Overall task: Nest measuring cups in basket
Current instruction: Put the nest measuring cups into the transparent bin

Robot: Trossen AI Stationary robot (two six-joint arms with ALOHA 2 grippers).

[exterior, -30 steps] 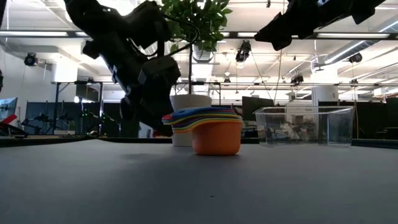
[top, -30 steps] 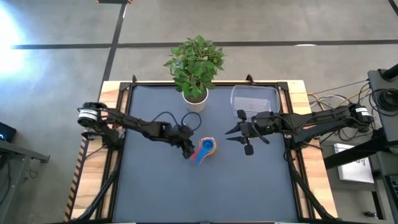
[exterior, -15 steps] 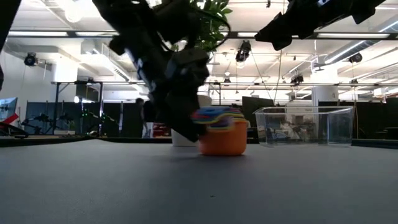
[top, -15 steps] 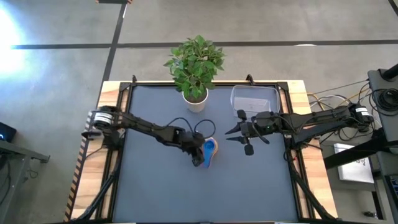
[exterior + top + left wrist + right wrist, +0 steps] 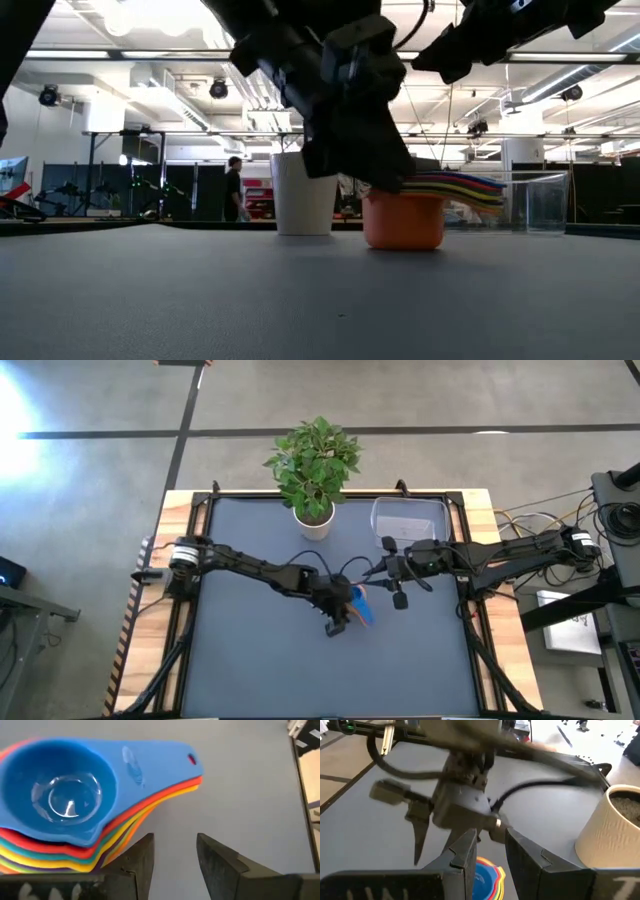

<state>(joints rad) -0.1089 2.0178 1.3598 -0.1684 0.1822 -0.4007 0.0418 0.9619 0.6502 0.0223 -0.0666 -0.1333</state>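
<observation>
The measuring cups [image 5: 360, 606] stand nested in one stack on the dark mat, the orange cup [image 5: 403, 220] at the bottom and the blue cup [image 5: 65, 800] on top. Their handles [image 5: 470, 190] fan out toward the table's right. My left gripper [image 5: 345, 616] is low at the stack's left side, fingers apart with nothing between them [image 5: 172, 855]. My right gripper [image 5: 372, 575] hovers open just right of and beyond the stack, above the table [image 5: 450, 55]. The clear basket [image 5: 408, 520] stands at the far right, empty. My left gripper touches the stack with the outer side of one finger [image 5: 142, 852], against the cups' stacked rims below the handles [image 5: 112, 852]. It comes in low from the table's left. The stack stands upright with the orange cup's base on the mat.
A white pot [image 5: 313, 522] with a green plant stands at the far middle, left of the basket. It also shows in the right wrist view [image 5: 615, 835]. A raised black frame [image 5: 470, 610] borders the mat. The mat's near half [image 5: 300, 670] is bare.
My left gripper has swept toward the table's right edge and a little toward the near edge, pushing the stack of cups. The stack has slid right along the mat, staying upright. It has turned about, so the handles that pointed left now point right.
</observation>
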